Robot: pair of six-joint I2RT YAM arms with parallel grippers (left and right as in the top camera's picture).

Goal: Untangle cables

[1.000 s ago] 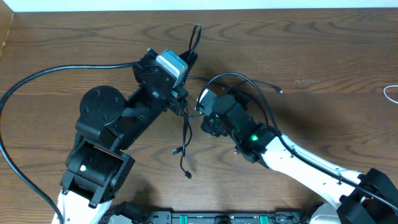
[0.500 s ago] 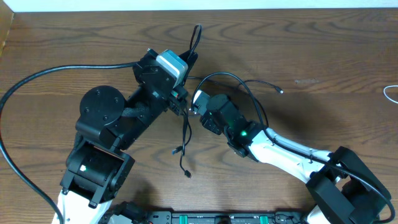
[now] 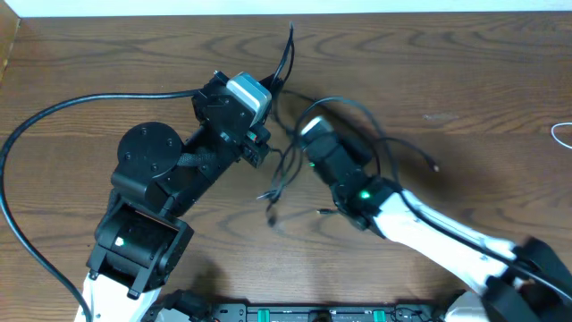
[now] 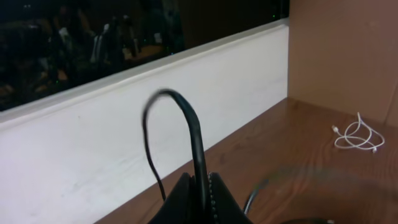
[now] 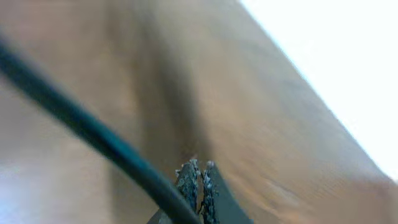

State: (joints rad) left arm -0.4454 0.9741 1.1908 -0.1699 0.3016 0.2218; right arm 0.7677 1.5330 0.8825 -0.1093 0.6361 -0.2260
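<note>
The black cables (image 3: pixel 279 174) hang blurred between my two grippers at the table's middle, with loose plug ends trailing below. My left gripper (image 3: pixel 275 89) (image 4: pixel 200 177) is shut on one black cable, whose loop (image 4: pixel 186 118) arches up above the jaws. My right gripper (image 3: pixel 302 125) (image 5: pixel 199 169) is shut; a black cable (image 5: pixel 93 134) runs from the upper left down into the near side of its jaws. More black cable arcs right of it (image 3: pixel 384 134). A white cable (image 3: pixel 563 134) (image 4: pixel 357 134) lies coiled at the far right.
A thick black robot cable (image 3: pixel 54 112) sweeps round the left arm's base. A white wall (image 4: pixel 93 143) runs along the table's back edge. A rail of equipment (image 3: pixel 313 313) lines the front edge.
My right gripper has shut and shifted up and to the right, dragging the black cables with it; their dangling ends have risen and swung. The left gripper stays shut in place.
</note>
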